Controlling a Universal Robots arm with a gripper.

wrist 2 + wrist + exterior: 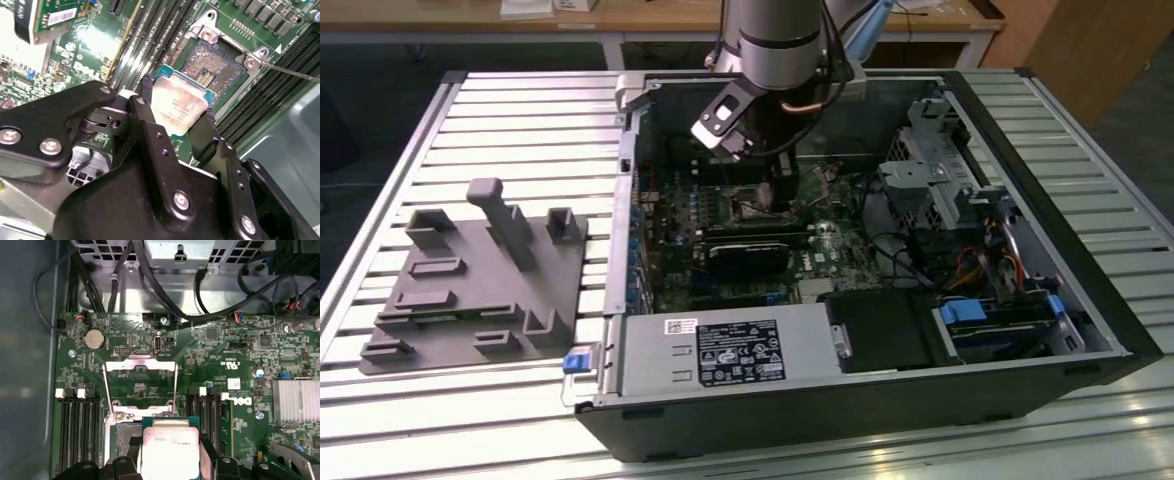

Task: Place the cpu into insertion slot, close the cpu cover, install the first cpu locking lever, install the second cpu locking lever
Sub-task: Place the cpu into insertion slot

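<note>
Closest to the wrist, the gripper (178, 99) had its two black fingers (146, 85) clamped on opposite edges of the cpu (179, 111), silvery top facing the camera and green border showing at the sides. I judged the chip to be hanging over the insertion slot (217, 62) rather than sitting in it. In the second wrist view it covered just the near edge of the slot, and most of the pin field lay bare beyond it.

So the step in hand was the first one, the placing. By my reckoning, finishing it called for centring the chip squarely over the slot, its edges parallel to the frame and its face level, before any careful descent. A tilted or offset chip could bear on the pins.

Just past the slot, the cpu cover (140, 364) was swung open toward the far edge of the motherboard (225, 340), its window empty. A thin metal rod (290, 72) ran beside the slot, probably one locking lever, unlatched as far as I could tell. Memory slots (80, 425) flanked the socket on both sides.

Farther out, the arm (774, 30) reached down into the open computer case (1107, 330), which lay on a slatted table (520, 110). A grey fixture block (467, 290) sat near the table's edge on the exterior view's left.
</note>
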